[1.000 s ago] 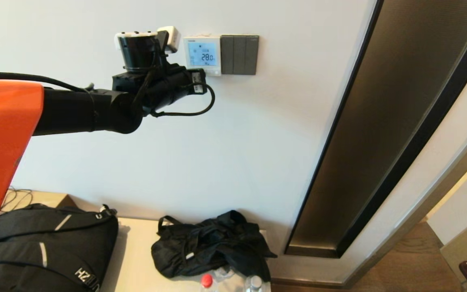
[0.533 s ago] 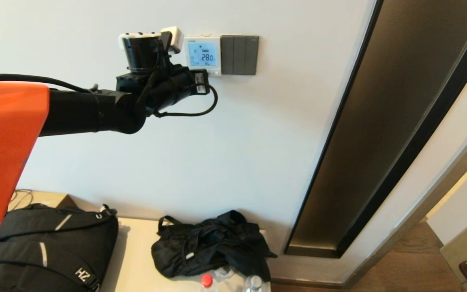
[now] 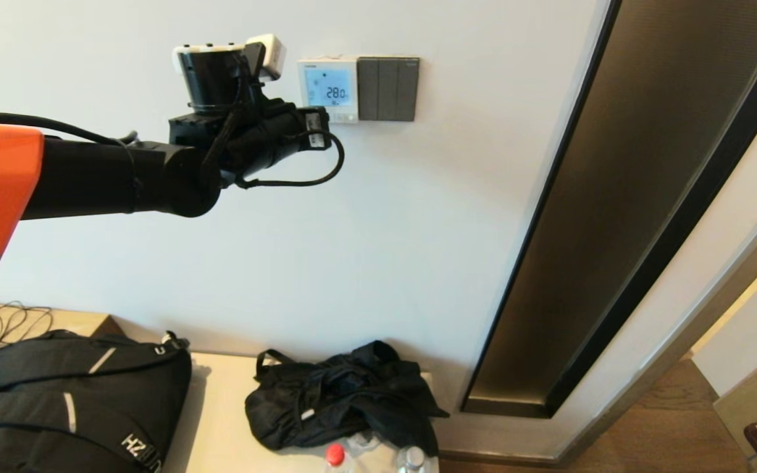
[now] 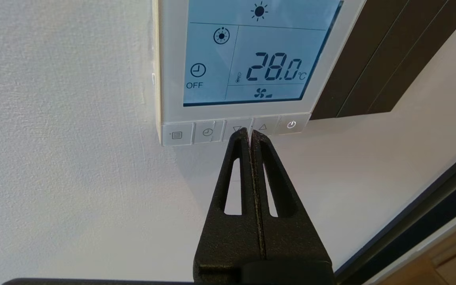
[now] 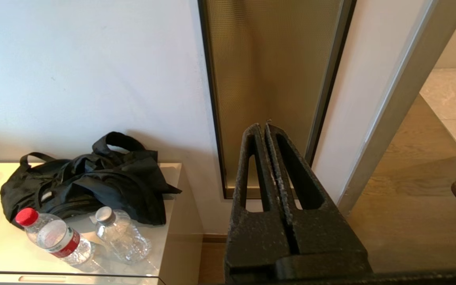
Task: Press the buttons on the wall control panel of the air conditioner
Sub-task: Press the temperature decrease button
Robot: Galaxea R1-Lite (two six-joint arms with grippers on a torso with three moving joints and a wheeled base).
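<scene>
fingers (image 4: pixel 240 142) of the left gripper (image 4: pixel 249 133) are pressed together, their tip set at the buttons (image 4: pixel 236 129) under the panel (image 4: pixel 247 59) screen, between two arrow keys. one key should be centred on before a light, straight push is given. right gripper (image 5: pixel 262 127), closed, is parked low.

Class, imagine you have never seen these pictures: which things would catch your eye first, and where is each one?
The lit pale blue screen reading 28.0 on the air conditioner's wall control panel, high on the white wall beside a dark grey switch plate. Next, the left gripper, fingers shut, tips at the buttons between the down and up arrows. In the head view, the black-and-orange left arm reaches in from the left; below, a black backpack sits.
</scene>
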